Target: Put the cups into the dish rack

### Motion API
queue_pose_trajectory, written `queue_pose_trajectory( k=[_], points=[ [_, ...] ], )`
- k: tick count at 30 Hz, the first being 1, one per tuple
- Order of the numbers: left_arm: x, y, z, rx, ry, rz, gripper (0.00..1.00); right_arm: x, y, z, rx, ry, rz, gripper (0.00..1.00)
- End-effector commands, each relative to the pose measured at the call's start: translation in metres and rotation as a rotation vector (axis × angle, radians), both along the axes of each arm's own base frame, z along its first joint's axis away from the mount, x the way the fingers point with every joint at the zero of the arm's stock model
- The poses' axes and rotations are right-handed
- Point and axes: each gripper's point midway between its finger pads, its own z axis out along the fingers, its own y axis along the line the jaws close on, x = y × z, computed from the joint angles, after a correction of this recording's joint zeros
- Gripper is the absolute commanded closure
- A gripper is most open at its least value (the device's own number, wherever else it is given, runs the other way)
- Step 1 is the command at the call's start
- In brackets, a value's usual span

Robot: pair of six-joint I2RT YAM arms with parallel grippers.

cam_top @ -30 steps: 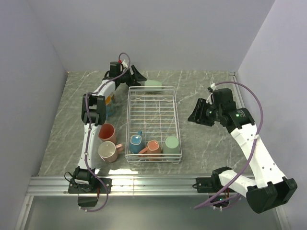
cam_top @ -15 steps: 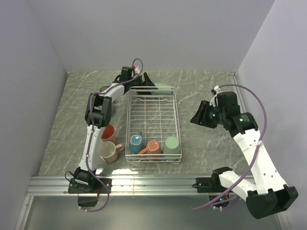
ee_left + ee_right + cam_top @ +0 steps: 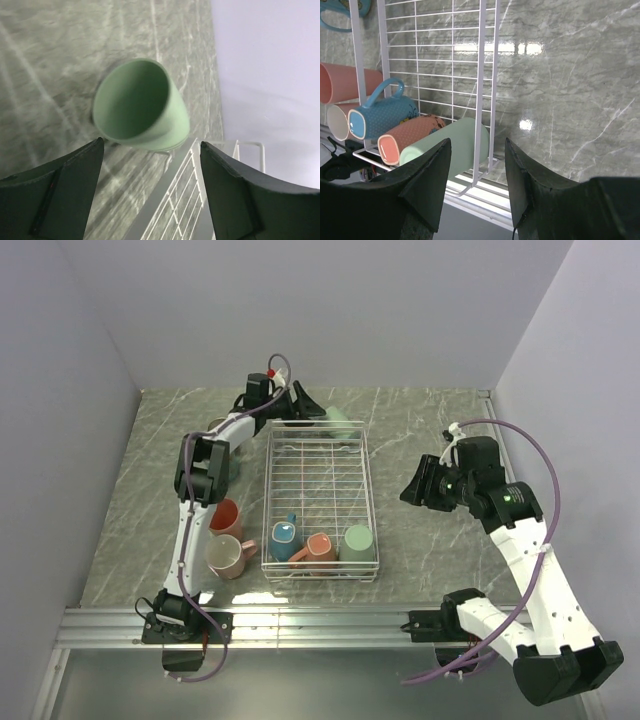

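Observation:
The white wire dish rack (image 3: 371, 490) holds a teal blue cup (image 3: 283, 537), a salmon cup (image 3: 320, 546) and a mint green cup (image 3: 357, 539) at its near end. Another mint green cup (image 3: 338, 421) sits on the table just beyond the rack's far edge. My left gripper (image 3: 311, 412) is open right beside it. In the left wrist view this cup (image 3: 140, 105) shows its mouth between the spread fingers, untouched, with the rack's edge (image 3: 185, 200) below. My right gripper (image 3: 420, 485) is open and empty, right of the rack.
A salmon pink mug (image 3: 224, 517) and a cream mug (image 3: 224, 555) stand on the table left of the rack, under the left arm. The right wrist view shows the rack wall (image 3: 481, 75) and its mint cup (image 3: 445, 150). Walls enclose the table.
My left gripper has swung right along the rack's far edge to the mint green cup there. The right gripper has drifted slightly right and nearer, still open.

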Motion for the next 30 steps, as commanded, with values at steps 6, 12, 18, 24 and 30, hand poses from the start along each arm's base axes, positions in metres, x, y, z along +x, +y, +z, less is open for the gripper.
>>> queue_pose_trajectory(
  k=[6, 12, 18, 24, 30],
  points=[
    [0.014, -0.035, 0.070, -0.098, -0.206, -0.053, 0.16, -0.004, -0.005, -0.001, -0.031, -0.014, 0.027, 0.46],
    [0.030, -0.029, 0.085, -0.072, -0.288, 0.020, 0.11, -0.003, -0.006, -0.001, -0.040, -0.019, 0.024, 0.46],
    [0.039, -0.038, 0.071, -0.133, -0.256, 0.016, 0.08, 0.000, -0.006, -0.001, -0.041, -0.017, 0.020, 0.46],
    [0.032, -0.041, 0.071, -0.116, -0.245, 0.013, 0.07, 0.020, -0.005, 0.016, -0.040, -0.063, 0.007, 0.46],
    [0.019, -0.034, 0.098, -0.112, -0.261, 0.000, 0.10, 0.103, -0.001, 0.059, 0.031, -0.091, -0.084, 0.44]
  ],
)
